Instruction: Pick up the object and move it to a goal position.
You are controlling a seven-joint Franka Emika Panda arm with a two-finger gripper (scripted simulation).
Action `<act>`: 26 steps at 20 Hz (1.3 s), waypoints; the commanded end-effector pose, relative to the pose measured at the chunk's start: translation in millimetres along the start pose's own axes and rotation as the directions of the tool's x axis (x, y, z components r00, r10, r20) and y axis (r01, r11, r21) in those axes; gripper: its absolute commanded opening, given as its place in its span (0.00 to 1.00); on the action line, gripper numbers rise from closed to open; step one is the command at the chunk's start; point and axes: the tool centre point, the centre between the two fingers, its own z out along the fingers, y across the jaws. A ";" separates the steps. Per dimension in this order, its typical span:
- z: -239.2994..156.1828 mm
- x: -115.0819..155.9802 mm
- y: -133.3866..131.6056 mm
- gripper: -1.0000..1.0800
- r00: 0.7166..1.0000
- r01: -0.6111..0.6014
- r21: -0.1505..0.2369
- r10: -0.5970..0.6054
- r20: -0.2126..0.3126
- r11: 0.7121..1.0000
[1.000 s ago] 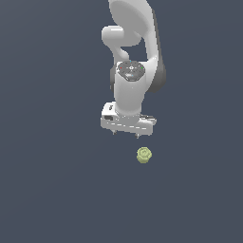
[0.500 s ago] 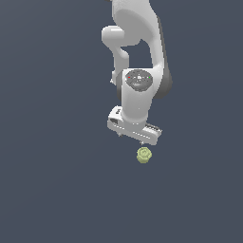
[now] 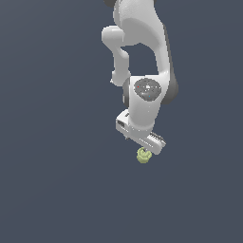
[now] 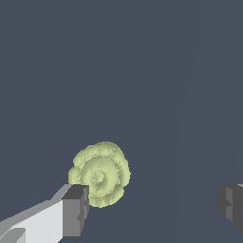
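Gripper (image 4: 154, 206), wrist view: the two dark finger pads stand wide apart, so the gripper is released and grasps nothing. One pad (image 4: 76, 210), carried on a pale grey finger, sits just beside the object (image 4: 100, 173), at or very near its edge; whether the two actually touch cannot be told. The other pad (image 4: 231, 203) is well apart from the object, with bare surface (image 4: 142, 71) between them.

The object is a small, pale yellow-green, knobbly lump with a swirled top of concentric ridges. It lies off-centre within the finger gap, close to one finger rather than midway between the two.

Exterior view: the object (image 3: 144, 155) lies on the flat dark blue-grey surface (image 3: 52, 180), directly under the lower end of the gripper (image 3: 151, 147), which overlaps its upper edge in this view. The object is much smaller than the white hand above it. The fingers themselves are too small here to separate, and the opening cannot be judged from this view alone.

The white arm (image 3: 142, 52) reaches down from the top of the exterior view, with a round grey-capped wrist joint (image 3: 147, 89) above the hand; the hand is tilted, its lower end towards the exterior view's right.
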 end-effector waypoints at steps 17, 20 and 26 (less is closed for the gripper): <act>27.1 -10.6 -39.9 0.96 0.936 -0.352 -0.001 0.352 0.005 0.936; 28.9 -11.5 -42.4 0.96 0.928 -0.373 -0.001 0.373 0.005 0.928; 29.9 -12.2 -43.8 0.96 0.924 -0.383 -0.001 0.383 0.005 0.924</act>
